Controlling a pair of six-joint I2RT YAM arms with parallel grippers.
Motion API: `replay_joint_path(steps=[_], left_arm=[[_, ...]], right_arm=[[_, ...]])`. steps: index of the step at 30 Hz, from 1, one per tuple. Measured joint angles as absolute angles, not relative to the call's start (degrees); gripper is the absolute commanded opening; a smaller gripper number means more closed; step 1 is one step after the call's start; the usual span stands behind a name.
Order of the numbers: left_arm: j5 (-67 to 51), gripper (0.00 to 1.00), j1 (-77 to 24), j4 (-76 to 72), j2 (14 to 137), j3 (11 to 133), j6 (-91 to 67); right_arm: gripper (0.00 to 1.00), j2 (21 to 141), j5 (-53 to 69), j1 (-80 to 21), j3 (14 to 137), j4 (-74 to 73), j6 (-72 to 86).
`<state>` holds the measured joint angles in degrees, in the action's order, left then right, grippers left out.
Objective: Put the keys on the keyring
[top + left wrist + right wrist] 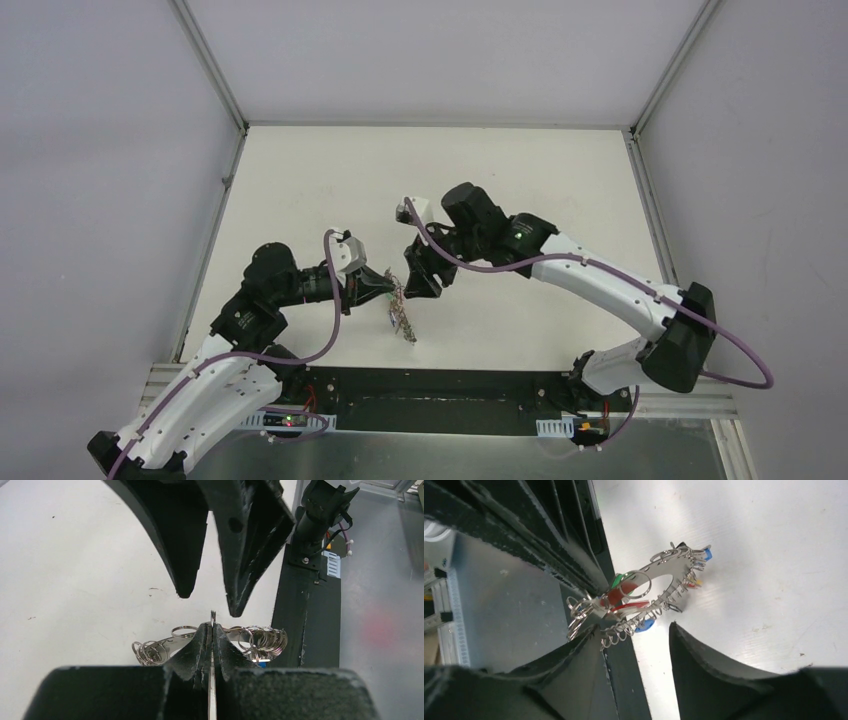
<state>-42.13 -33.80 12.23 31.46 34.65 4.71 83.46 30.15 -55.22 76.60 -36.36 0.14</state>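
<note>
Nearest the lens, the left gripper [212, 632] has its fingers pressed tight together on the rim of the keyring [167, 645], which we see edge-on over the white table [75, 580]. The right gripper [210, 602] stands wide and empty, its tips just beside the keyring's rim, apart from it. A red tag [616, 597] and a blue tag [644, 626] lie against the keyring; we cannot tell whether their keys are threaded on

- Your left arm [215, 390] and right arm [600, 285]: white shells well behind the fingers [192, 652], with black joint housings.
- Purple cable [478, 268] loops along each arm.
- Fingers: matt black, grainy, tapering to wedge tips.
</note>
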Motion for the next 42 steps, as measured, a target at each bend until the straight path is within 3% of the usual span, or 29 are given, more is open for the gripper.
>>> replay_joint_path(steps=[3,5,9,12,15,20,26,33,39,42], left_arm=[[-42.2,0.00,-33.8,11.7,31.3,34.7,4.3],[-42.2,0.00,-33.8,11.2,31.3,34.7,4.1],[-42.8,0.00,-33.8,10.6,31.1,34.7,4.0],[-44.1,0.00,-33.8,9.8,31.0,34.6,4.0],[-45.7,0.00,-33.8,8.8,30.6,34.4,4.1],[-48.7,0.00,-33.8,6.8,30.2,34.1,4.5],[-50.8,0.00,-33.8,5.5,29.9,33.9,4.6],[-51.2,0.00,-33.8,3.9,29.8,33.8,4.5],[-51.2,0.00,-33.8,3.3,29.8,33.8,4.5],[-51.2,0.00,-33.8,3.4,29.9,33.8,4.5]], right_arm=[[0.58,78.8,29.3,-55.2,71.7,-31.3,0.0],[0.78,74.7,28.9,-55.2,68.2,-27.6,0.0],[0.81,67.7,27.1,-55.2,62.8,-19.6,-0.7],[0.93,63.9,26.8,-55.2,58.1,-12.7,-1.9],[0.97,61.3,27.9,-55.2,52.6,-5.5,-3.2],[0.77,60.4,30.9,-55.2,47.0,3.5,-4.2],[0.29,61.9,36.2,-55.2,46.6,9.5,-4.4],[0.29,64.5,40.1,-55.2,46.6,12.1,-3.7],[0.37,65.7,42.3,-55.2,46.6,13.2,-3.5],[0.35,66.0,42.9,-55.2,46.6,13.5,-3.4]])
